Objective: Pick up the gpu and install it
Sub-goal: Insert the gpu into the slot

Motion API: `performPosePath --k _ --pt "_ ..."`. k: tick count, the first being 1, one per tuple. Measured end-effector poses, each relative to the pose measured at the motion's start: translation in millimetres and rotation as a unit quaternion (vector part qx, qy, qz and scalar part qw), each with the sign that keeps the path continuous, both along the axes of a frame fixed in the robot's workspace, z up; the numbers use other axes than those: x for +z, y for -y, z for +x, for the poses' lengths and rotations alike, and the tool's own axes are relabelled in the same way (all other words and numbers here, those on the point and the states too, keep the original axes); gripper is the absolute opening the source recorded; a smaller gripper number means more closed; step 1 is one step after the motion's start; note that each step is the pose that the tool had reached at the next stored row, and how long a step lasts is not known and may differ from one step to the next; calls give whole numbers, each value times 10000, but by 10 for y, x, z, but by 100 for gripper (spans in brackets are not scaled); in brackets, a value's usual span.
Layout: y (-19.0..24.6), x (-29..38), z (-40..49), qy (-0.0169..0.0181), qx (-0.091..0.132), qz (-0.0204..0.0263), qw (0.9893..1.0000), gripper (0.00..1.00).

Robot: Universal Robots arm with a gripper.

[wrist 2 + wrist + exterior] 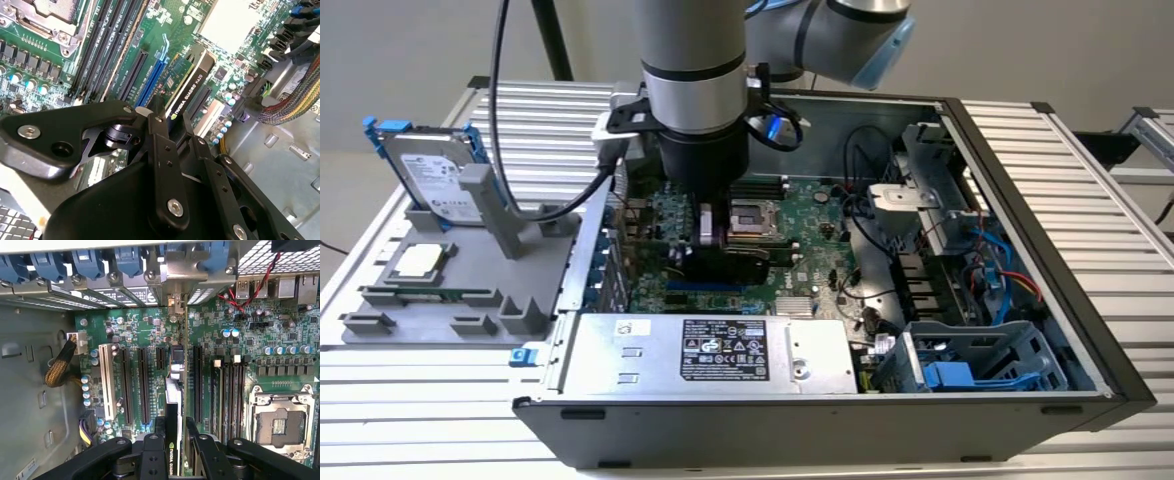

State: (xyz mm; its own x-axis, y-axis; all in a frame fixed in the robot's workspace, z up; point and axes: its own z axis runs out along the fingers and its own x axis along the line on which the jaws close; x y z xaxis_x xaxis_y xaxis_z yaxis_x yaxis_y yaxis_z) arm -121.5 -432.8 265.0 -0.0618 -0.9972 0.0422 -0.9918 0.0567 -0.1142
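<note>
The gpu [720, 262] stands on edge inside the open computer case, low over the green motherboard [821, 255]. My gripper [711, 232] reaches straight down and is shut on its upper edge. In the second wrist view the gpu [192, 82] shows its black shroud and green board between the two black fingers [156, 117], beside a blue slot [155, 75]. In the first wrist view the gpu [175, 385] runs edge-on from my gripper [174, 424] toward the rear bracket openings [175, 302], in line with the long black slots [144, 382]. Whether it sits in a slot I cannot tell.
The CPU socket [754, 215] and memory slots [230, 390] lie close beside the card. A power supply [707, 350] lines the case's front, with cables [987, 270] and drive cages at the exterior view's right. Outside, a grey fixture [454, 300] holds a hard drive [434, 175].
</note>
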Motion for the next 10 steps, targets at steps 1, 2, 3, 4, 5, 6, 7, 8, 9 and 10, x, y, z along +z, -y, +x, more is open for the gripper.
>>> performPosePath --k 1,2,3,4,5,6,7,8,9,10 --pt "0 -7 0 2 0 1 10000 0" --pt "-1 -12 0 4 1 2 10000 0" --pt "-2 -18 0 7 2 3 10000 0" --pt "-3 -23 0 10 3 4 10000 0" --pt "-4 -27 0 13 5 4 10000 0" --pt "-6 -30 0 15 8 3 10000 0" --pt "-8 -33 0 17 12 4 10000 0" --pt "-9 -36 0 20 17 4 10000 0" --pt "-9 -41 0 24 21 5 10000 0" --pt "-9 -46 0 29 25 7 10000 0"
